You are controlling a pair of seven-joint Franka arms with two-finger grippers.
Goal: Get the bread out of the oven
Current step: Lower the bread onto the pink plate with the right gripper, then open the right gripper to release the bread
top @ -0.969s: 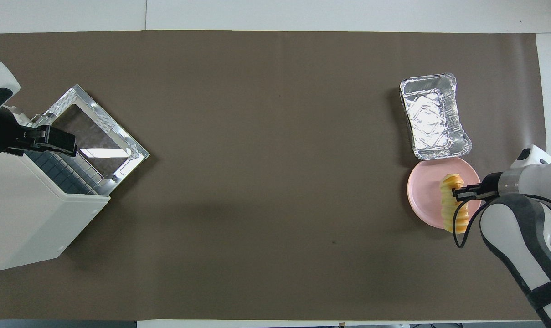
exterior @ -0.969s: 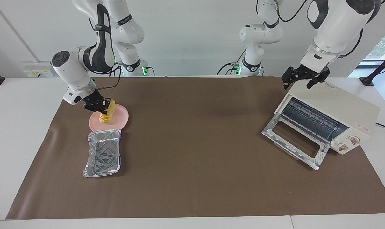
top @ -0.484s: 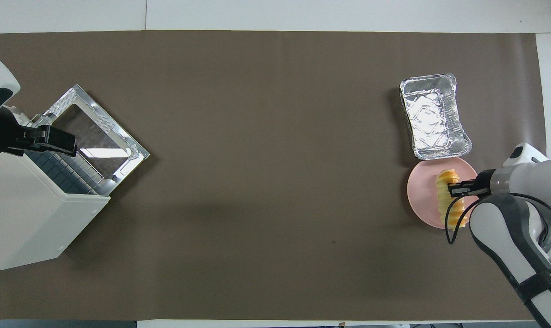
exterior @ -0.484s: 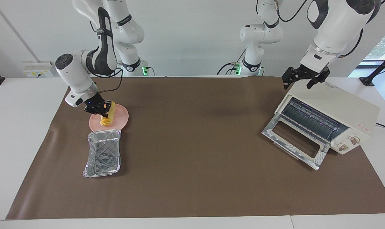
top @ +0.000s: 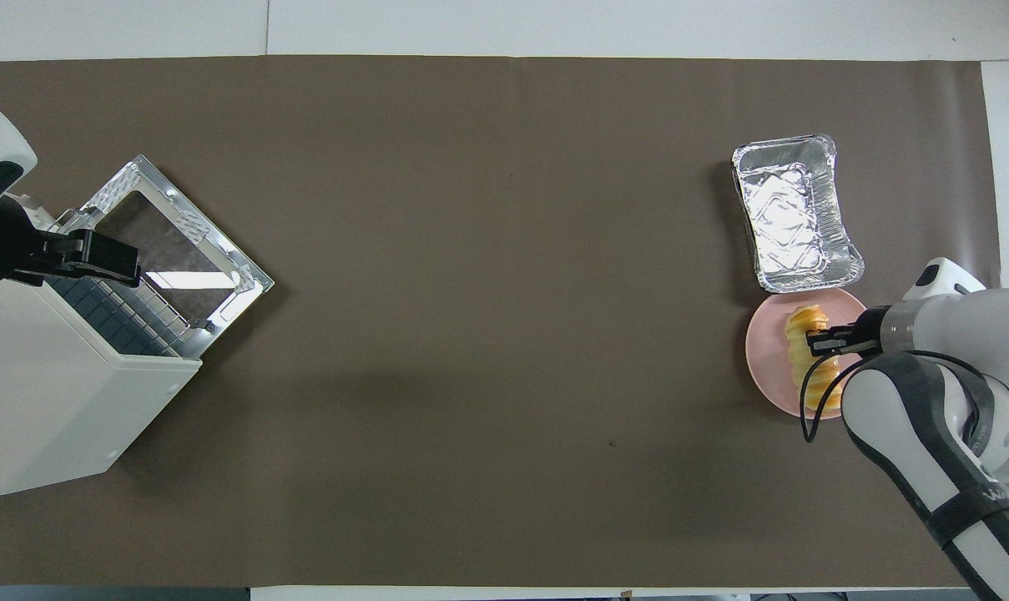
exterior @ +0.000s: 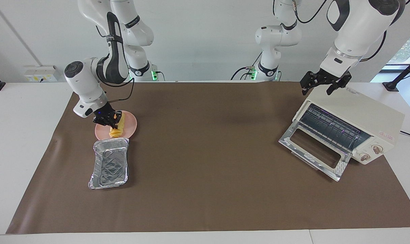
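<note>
While bread (exterior: 117,126) lies on plate (exterior: 130,126), oven (exterior: 357,118) gapes.

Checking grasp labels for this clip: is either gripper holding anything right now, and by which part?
The right gripper is at the bread on the pink plate, about its middle; whether it grips cannot be told. The left gripper, open, holds nothing above the oven.

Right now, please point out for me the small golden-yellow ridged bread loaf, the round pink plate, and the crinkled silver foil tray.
small golden-yellow ridged bread loaf (exterior: 117,131): facing view, its end away from the robots.
round pink plate (top: 767,351): overhead view, bare surface beside the loaf.
crinkled silver foil tray (exterior: 110,162): facing view, its inner floor.
</note>
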